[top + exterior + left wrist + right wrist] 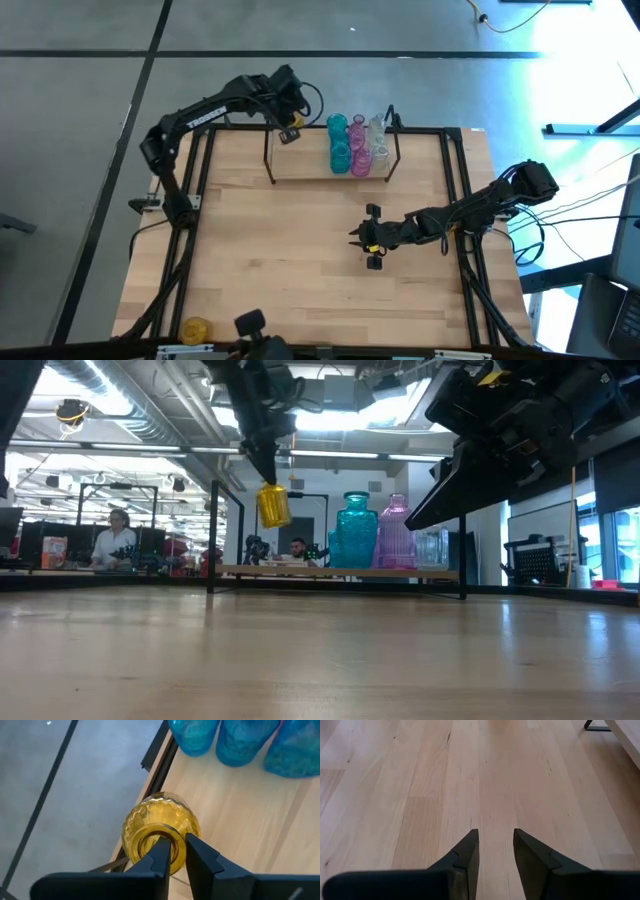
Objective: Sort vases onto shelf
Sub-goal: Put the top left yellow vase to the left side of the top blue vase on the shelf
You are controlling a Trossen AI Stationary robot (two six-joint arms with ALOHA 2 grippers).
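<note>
My left gripper is at the table's far edge, above the left end of the shelf, a low light-wood board with black wire uprights. It is shut on a yellow vase, which shows in the low view as the yellow vase hanging above the board. Teal vases, pink vases and clear vases stand on their bases on the shelf's right half. My right gripper is open and holds nothing; it hovers over bare table at the middle right. My left gripper holds the yellow vase by the rim of its mouth. One finger is inside the opening and the other is outside the neck. The fingers come from above, pointing down. The vase hangs below them, about upright and lifted clear of the shelf board.
Another yellow vase sits at the table's near left corner. Black rails run along the table's left and right sides. Bare wood lies between the shelf and the near edge. People sit in the room beyond the table.
</note>
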